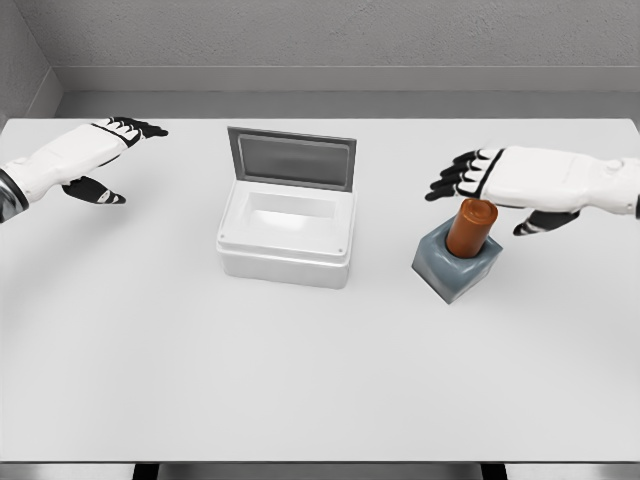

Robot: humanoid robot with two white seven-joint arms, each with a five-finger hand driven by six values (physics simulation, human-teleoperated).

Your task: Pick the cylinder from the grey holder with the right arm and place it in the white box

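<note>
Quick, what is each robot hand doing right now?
Left hand: open, holding nothing.
Right hand: open above the cylinder, not gripping it.

I find no readable text, label, brand, number or sign anywhere on what lies in front of me; every surface I see is plain.

cylinder (472,227) base hidden in grey holder (455,270), both forearms cropped by edges
</note>
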